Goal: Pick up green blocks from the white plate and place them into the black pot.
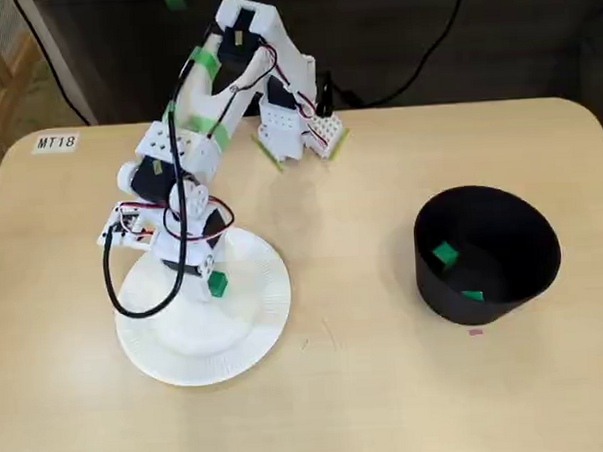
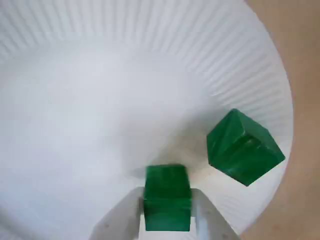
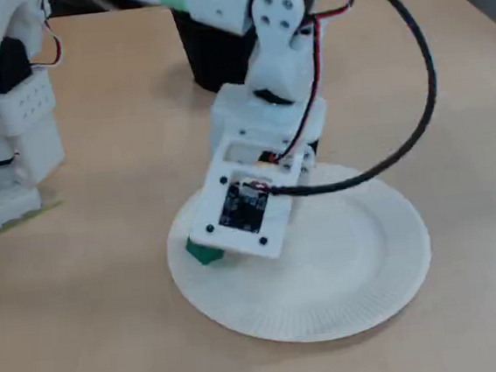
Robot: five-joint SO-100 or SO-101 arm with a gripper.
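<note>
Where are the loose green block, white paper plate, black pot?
Loose green block (image 2: 245,147), wrist view, middle of block.
White paper plate (image 1: 271,309), a fixed view, ribbed rim.
Black pot (image 1: 512,227), a fixed view, inner wall.

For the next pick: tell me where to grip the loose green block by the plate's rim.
Take the loose block across two opposite flat sides, from above. In the wrist view it sits cornerwise to the gripper, which holds another block, so turn the wrist first. The plate rim is close.
</note>
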